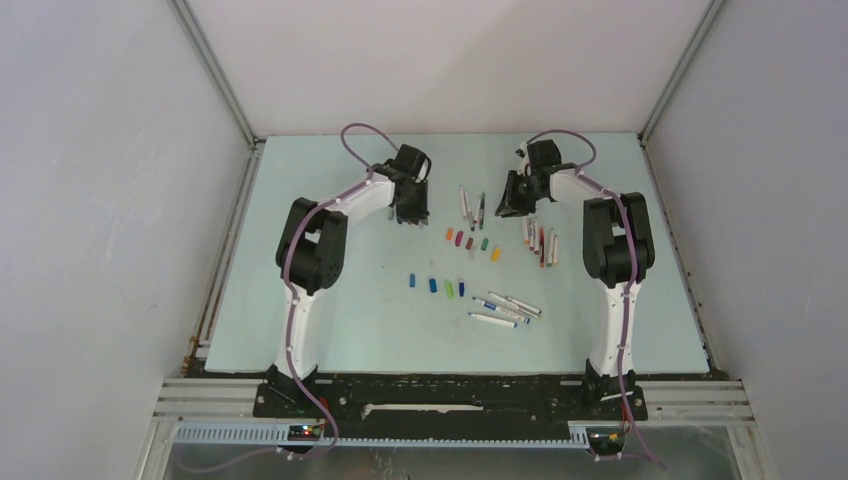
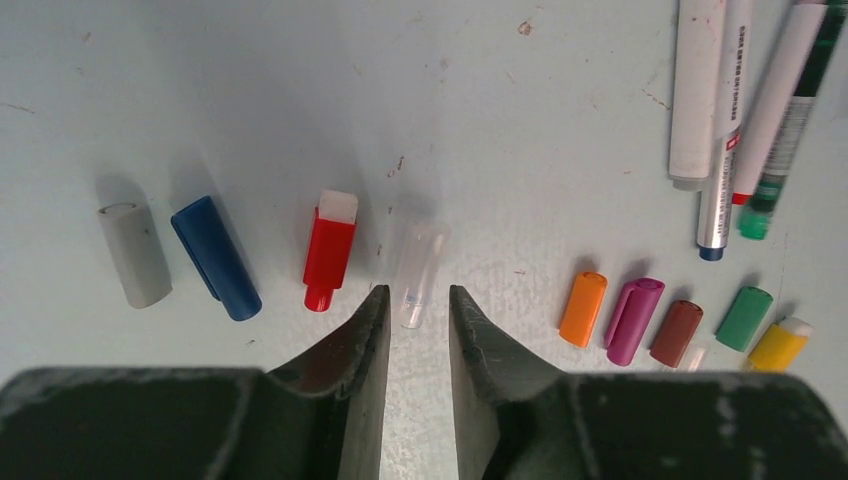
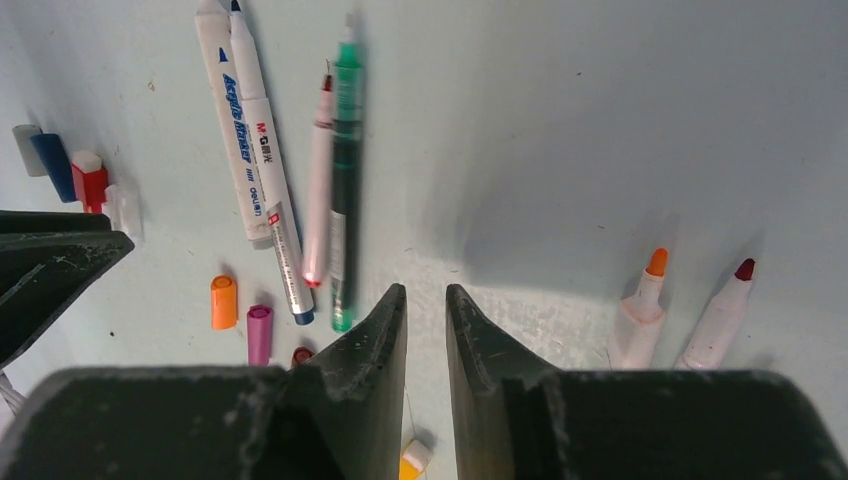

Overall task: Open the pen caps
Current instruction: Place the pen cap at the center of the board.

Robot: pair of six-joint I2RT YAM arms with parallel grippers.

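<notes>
Loose pen caps lie on the pale table. In the left wrist view a grey cap, a blue cap, a red cap and a clear cap lie in a row. An orange cap, purple cap, brown cap, green cap and yellow cap lie to the right. My left gripper is narrowly open and empty, its tips just short of the clear cap. My right gripper is narrowly open and empty over bare table, beside a green pen.
White pen barrels lie at the back centre. Uncapped markers with orange and red tips lie right of my right gripper. More caps and pens lie nearer the arms. Walls enclose the table.
</notes>
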